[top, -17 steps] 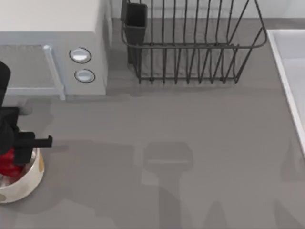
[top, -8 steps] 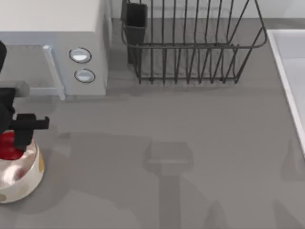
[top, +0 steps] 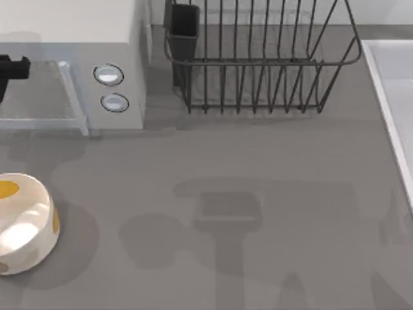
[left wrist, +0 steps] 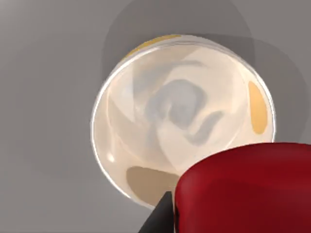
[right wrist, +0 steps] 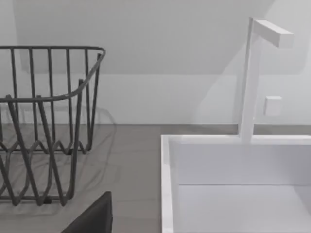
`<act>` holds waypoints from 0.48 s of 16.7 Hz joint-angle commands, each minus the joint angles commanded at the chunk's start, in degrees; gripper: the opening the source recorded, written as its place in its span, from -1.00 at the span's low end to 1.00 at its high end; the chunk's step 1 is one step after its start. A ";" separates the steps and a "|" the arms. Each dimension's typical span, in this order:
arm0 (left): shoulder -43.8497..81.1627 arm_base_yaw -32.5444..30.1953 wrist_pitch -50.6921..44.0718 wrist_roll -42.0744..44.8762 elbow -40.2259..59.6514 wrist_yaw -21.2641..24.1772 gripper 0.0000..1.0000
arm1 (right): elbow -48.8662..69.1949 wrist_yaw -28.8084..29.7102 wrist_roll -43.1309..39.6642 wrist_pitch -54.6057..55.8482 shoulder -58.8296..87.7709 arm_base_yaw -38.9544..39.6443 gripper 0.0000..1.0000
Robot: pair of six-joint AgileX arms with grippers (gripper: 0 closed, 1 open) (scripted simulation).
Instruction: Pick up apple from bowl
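Note:
The cream-white bowl (top: 29, 240) with yellow and tan spots sits at the table's left edge, and its inside is bare. In the left wrist view the same bowl (left wrist: 146, 126) lies far below. The glossy red apple (left wrist: 248, 189) hangs close to that camera, lifted well above the bowl. My left gripper (top: 11, 68) is shut on the apple, high at the top view's left edge, over the grey appliance. One dark fingertip (left wrist: 158, 219) shows beside the fruit. A dark part of my right gripper (right wrist: 92, 218) shows in the right wrist view, near the sink.
A grey appliance with two round knobs (top: 110, 75) stands at the back left. A black wire dish rack (top: 258, 64) stands at the back middle. A white sink (top: 393, 103) with a white faucet (right wrist: 252, 77) runs along the right edge.
My left gripper has risen out of the bowl with the apple and moved toward the back, up the left edge. The bowl now stands without the apple.

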 joint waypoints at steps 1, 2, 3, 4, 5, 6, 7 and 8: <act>-0.35 -0.06 -3.49 -0.03 3.49 0.00 -1.00 | 0.00 0.00 0.00 0.00 0.00 0.00 1.00; -0.72 -0.11 -6.44 -0.06 6.43 -0.01 -1.00 | 0.00 0.00 0.00 0.00 0.00 0.00 1.00; -1.10 -0.15 -8.74 -0.09 8.73 -0.01 -1.00 | 0.00 0.00 0.00 0.00 0.00 0.00 1.00; -1.47 -0.18 -10.51 -0.11 10.49 -0.02 -1.00 | 0.00 0.00 0.00 0.00 0.00 0.00 1.00; -1.74 -0.20 -11.64 -0.13 11.61 -0.02 -1.00 | 0.00 0.00 0.00 0.00 0.00 0.00 1.00; -1.87 -0.21 -12.21 -0.13 12.18 -0.02 -1.00 | 0.00 0.00 0.00 0.00 0.00 0.00 1.00; -1.88 -0.21 -12.27 -0.13 12.23 -0.02 -1.00 | 0.00 0.00 0.00 0.00 0.00 0.00 1.00; -1.88 -0.21 -12.27 -0.13 12.23 -0.02 -1.00 | 0.00 0.00 0.00 0.00 0.00 0.00 1.00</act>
